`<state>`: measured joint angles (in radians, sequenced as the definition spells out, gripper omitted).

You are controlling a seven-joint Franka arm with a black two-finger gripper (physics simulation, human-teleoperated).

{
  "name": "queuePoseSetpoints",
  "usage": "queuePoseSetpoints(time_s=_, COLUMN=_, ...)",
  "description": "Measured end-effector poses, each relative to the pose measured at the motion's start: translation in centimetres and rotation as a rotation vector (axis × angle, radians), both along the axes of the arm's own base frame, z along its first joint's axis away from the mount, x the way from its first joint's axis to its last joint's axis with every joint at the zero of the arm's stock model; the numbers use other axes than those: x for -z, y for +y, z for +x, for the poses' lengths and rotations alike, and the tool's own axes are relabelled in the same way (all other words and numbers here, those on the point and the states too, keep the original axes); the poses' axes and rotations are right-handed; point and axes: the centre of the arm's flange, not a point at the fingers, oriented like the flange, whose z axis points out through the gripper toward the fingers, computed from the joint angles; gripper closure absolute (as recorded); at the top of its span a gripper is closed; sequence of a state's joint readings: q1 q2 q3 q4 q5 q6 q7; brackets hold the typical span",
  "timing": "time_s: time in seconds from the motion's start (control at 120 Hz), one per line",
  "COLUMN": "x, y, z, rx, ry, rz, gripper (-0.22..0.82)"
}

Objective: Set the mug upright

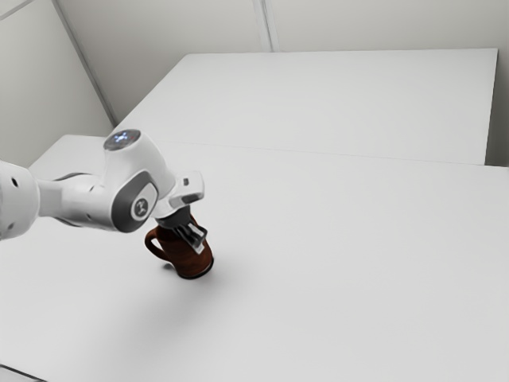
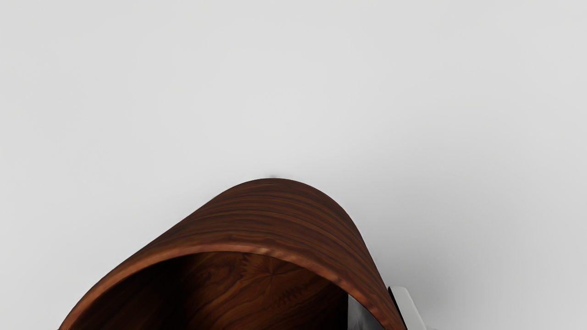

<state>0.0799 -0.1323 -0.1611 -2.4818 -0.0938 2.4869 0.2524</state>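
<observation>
The gripper [image 1: 193, 239] is closed on the mug [image 1: 189, 261], holding it by the wall near its mouth. In the wrist view, one finger [image 2: 360, 316] is inside the mug and the other finger [image 2: 409, 309] is against the outside, with the wall between them. The arm [image 1: 75, 203] comes in from the exterior view's left, and its hand points down, leaning a little to the exterior view's right. The mug has its mouth up, toward the hand, and its bottom down. Its long axis is near to vertical; if a small lean is there, I cannot tell. The handle [image 1: 153, 243] points to the exterior view's left. The mug is at the table [image 1: 358, 263], under the hand; whether its bottom rests flat, I cannot tell.
</observation>
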Motion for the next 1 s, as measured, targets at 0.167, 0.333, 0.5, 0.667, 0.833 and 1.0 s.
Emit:
queuePoseSetpoints(time_s=0.167, x=1.1, y=0.0, z=0.2, rx=-0.011, ry=0.013, rz=-0.003, gripper=0.76)
queuePoseSetpoints(time_s=0.333, x=0.8, y=-0.2, z=0.2, rx=-0.01, ry=0.003, rz=-0.003, gripper=0.4)
queuePoseSetpoints(time_s=0.5, x=-0.9, y=-0.4, z=0.4, rx=-0.008, ry=-0.023, rz=0.0, gripper=0.18)
queuePoseSetpoints(time_s=0.667, x=-2.0, y=-0.4, z=0.3, rx=-0.006, ry=-0.012, rz=0.001, gripper=0.08)
queuePoseSetpoints(time_s=0.833, x=-3.0, y=-0.5, z=0.4, rx=-0.003, ry=0.004, rz=0.002, gripper=0.04)
queuePoseSetpoints(time_s=1.0, x=-5.0, y=-0.6, z=0.9, rx=-0.001, ry=0.018, rz=0.001, gripper=0.02)
